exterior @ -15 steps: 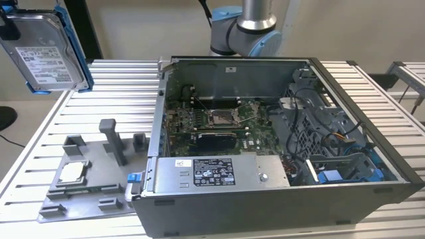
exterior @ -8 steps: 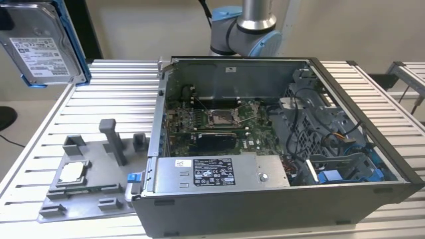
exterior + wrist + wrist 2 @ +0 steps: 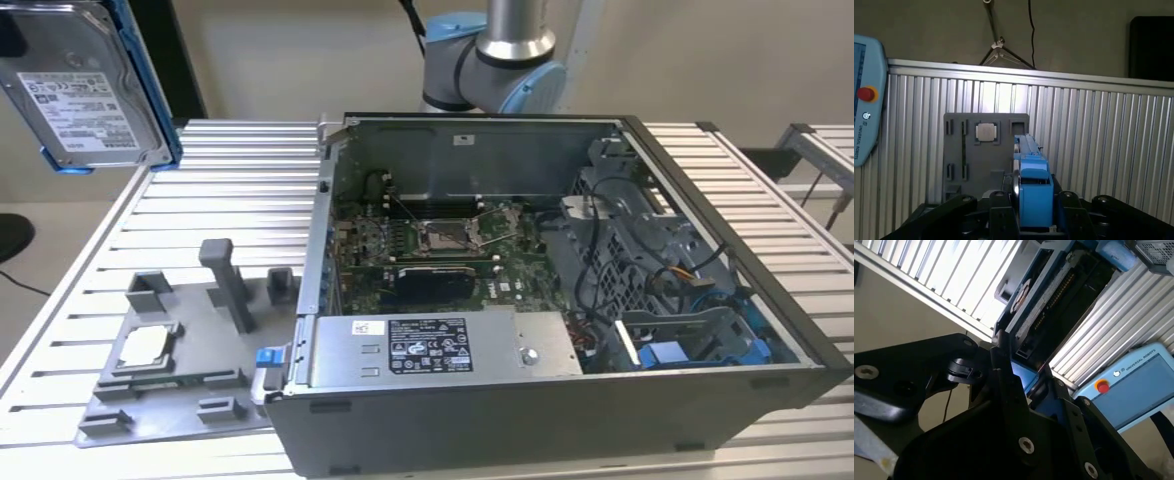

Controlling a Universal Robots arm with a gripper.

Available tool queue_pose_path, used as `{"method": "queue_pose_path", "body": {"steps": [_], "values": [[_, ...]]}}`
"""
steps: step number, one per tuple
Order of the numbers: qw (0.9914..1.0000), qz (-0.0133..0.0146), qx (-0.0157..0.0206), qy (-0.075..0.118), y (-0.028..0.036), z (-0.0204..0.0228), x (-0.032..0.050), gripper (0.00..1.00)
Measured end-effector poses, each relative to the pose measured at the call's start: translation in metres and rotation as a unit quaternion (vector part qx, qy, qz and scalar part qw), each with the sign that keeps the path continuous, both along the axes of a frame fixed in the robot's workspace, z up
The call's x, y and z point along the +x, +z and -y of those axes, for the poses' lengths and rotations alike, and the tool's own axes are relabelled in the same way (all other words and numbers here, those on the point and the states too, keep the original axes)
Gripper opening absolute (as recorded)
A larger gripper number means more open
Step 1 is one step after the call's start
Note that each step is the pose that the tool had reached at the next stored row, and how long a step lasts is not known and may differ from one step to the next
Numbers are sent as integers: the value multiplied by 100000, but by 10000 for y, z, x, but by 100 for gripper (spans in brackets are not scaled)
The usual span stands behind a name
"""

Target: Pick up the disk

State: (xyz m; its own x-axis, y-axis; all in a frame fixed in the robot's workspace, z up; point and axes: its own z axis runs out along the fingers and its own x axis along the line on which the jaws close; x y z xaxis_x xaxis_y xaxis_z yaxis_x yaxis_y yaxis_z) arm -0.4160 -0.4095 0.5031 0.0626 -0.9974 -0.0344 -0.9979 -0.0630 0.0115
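Exterior view: the disk (image 3: 83,95) hangs well above the table (image 3: 214,190), and in the first wrist view we see the pincer (image 3: 1034,212) clamped on it; pickup looks done, any carry needing a firm grip.

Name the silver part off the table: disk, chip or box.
The disk, in its blue frame, aloft at the exterior view's left. The chip lies on the grey fixture; the box sits inside the case.
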Motion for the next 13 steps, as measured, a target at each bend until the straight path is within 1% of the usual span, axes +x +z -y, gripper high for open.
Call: {"method": "queue_pose_path", "body": {"steps": [3,6,13], "values": [[100000,-3,0,8,0,1,18,0],[100000,-9,-2,2,0,0,64,0],[100000,-136,0,1,0,0,236,0]]}}
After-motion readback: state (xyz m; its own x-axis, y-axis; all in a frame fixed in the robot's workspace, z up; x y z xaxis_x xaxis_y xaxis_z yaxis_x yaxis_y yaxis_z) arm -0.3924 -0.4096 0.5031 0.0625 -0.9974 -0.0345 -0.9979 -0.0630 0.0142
